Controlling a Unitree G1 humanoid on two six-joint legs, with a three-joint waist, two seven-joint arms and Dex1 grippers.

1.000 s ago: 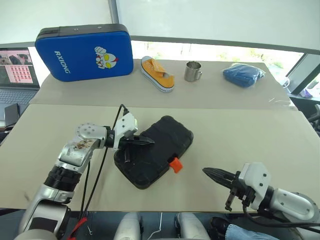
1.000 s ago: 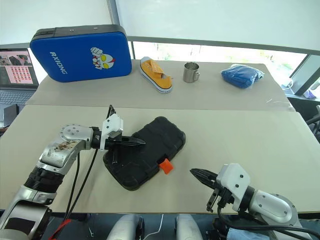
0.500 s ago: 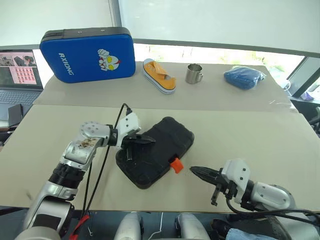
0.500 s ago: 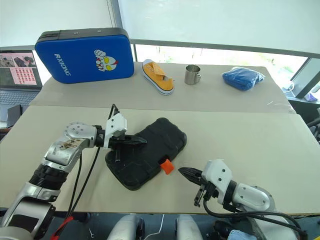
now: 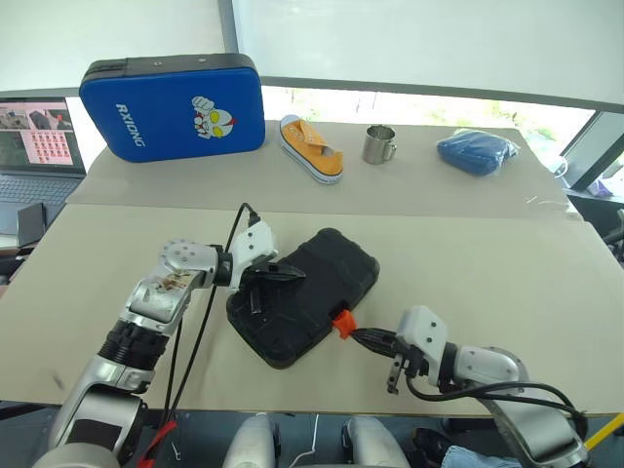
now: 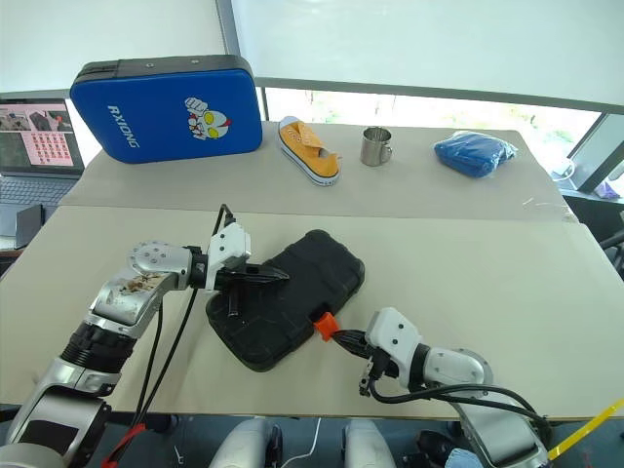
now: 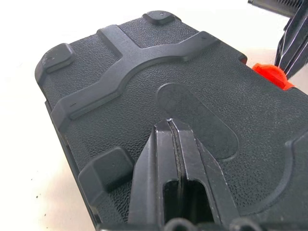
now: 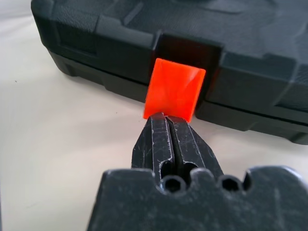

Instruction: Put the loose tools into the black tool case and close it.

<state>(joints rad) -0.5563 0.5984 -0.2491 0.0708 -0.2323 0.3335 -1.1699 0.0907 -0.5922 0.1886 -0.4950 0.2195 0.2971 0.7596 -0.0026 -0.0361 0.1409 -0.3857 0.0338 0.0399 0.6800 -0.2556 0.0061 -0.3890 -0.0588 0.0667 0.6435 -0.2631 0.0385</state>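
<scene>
The black tool case (image 5: 312, 297) lies closed and flat on the near table, its lid down. Its orange latch (image 5: 341, 322) sticks out from the front edge, flipped outward. My left gripper (image 5: 292, 276) is shut and its tip rests on the lid (image 7: 192, 96) near the middle. My right gripper (image 5: 359, 336) is shut too, with its tip right against the lower edge of the latch (image 8: 174, 89). The loose tools are out of view.
On the far table stand a blue padded case (image 5: 174, 103) with a cartoon print, an orange shoe (image 5: 310, 146), a metal cup (image 5: 377, 144) and a blue cloth bundle (image 5: 476, 150). A laptop (image 5: 37, 136) sits at the far left.
My right gripper has moved left and forward across the table until its tip reaches the orange latch. The left gripper has stayed on the lid. The camera view shifted a little.
</scene>
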